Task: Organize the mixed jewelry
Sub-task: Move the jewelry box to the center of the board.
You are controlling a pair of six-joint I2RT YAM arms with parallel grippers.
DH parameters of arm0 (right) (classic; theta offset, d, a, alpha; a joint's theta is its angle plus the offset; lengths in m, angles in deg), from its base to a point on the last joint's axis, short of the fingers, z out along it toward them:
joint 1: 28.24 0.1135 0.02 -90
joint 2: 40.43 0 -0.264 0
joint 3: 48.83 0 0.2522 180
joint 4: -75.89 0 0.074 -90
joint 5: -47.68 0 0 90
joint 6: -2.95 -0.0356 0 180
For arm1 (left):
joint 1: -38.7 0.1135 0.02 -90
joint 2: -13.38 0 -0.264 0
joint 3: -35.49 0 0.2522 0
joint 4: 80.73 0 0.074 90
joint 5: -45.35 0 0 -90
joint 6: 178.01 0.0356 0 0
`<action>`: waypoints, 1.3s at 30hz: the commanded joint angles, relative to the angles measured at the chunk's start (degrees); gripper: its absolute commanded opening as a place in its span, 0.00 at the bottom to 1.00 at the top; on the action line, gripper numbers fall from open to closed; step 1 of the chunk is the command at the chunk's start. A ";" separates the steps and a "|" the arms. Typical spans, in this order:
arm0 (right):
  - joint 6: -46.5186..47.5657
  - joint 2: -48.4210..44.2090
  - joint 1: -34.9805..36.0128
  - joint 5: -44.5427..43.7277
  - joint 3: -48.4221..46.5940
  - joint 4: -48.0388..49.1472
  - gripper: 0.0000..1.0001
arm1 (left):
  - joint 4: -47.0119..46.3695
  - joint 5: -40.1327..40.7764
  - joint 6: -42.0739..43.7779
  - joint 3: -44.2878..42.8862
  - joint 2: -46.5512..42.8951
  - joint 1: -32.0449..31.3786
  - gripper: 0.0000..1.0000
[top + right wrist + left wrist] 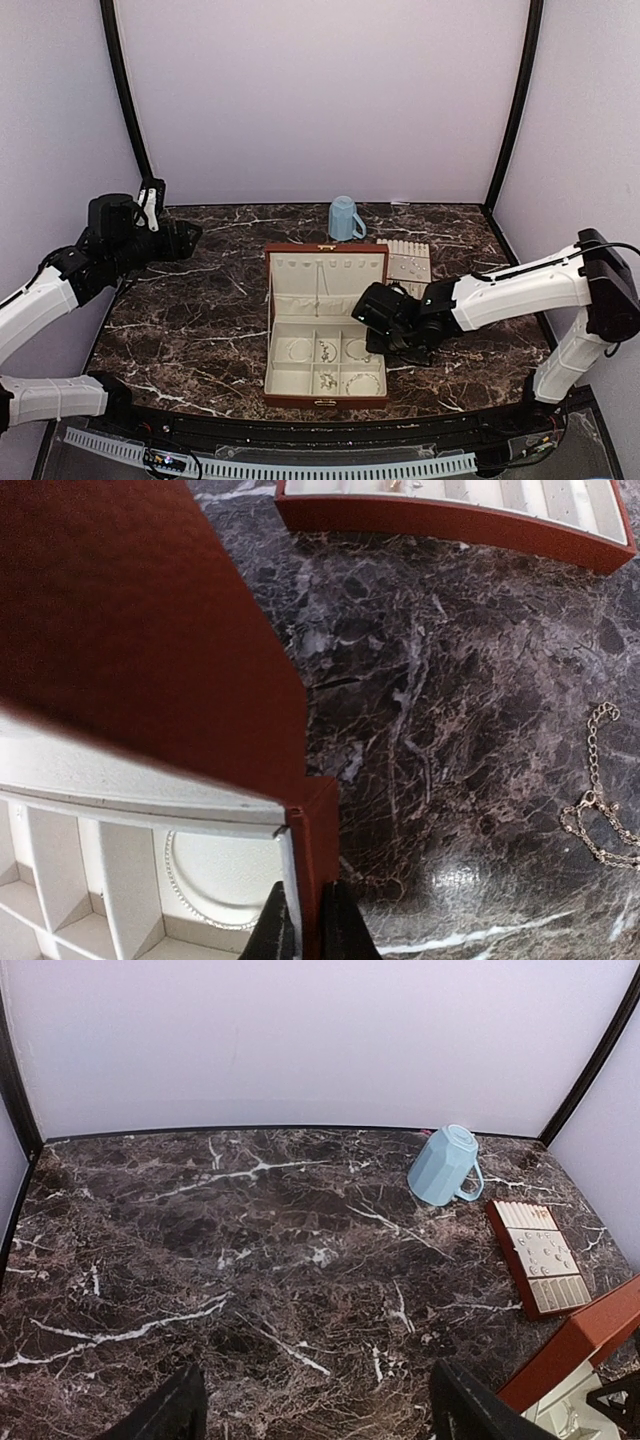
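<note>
The reddish-brown box [271, 330] lies open at mid-table, its lid upright. Small silvery jewelry pieces [327, 350] sit in its cream compartments. My right gripper [305, 920] is shut on the box's right wall [315, 820], one finger inside and one outside. Beside the inner finger a beaded bracelet [180, 890] curls in a compartment. A thin chain [598, 815] lies loose on the marble to the right. My left gripper [315, 1405] hangs open over bare marble at the far left, holding nothing.
An upturned blue mug [344, 218] stands behind the box. The cream slotted tray [405, 262] lies to the box's back right, with tiny pieces on it. Black frame posts rise at both back corners.
</note>
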 commanded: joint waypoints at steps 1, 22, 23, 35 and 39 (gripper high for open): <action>-0.29 1.63 -1.17 -4.40 -4.33 0.17 0.03 | -2.14 1.75 1.44 1.99 -2.00 0.44 0.79; 19.69 18.20 -11.54 -3.90 -23.26 6.26 0.00 | -3.16 3.79 2.82 4.17 -4.70 0.53 0.79; 20.26 18.80 -12.11 -3.51 -23.81 6.96 0.00 | -3.17 3.87 2.96 4.18 -4.76 0.53 0.79; 25.06 24.00 -16.06 0.83 -29.43 11.14 0.14 | -3.55 4.67 4.30 4.45 -4.64 0.62 0.80; 26.67 22.54 -16.25 2.24 -28.16 13.07 0.40 | -3.52 5.34 5.00 4.45 -4.32 0.62 0.80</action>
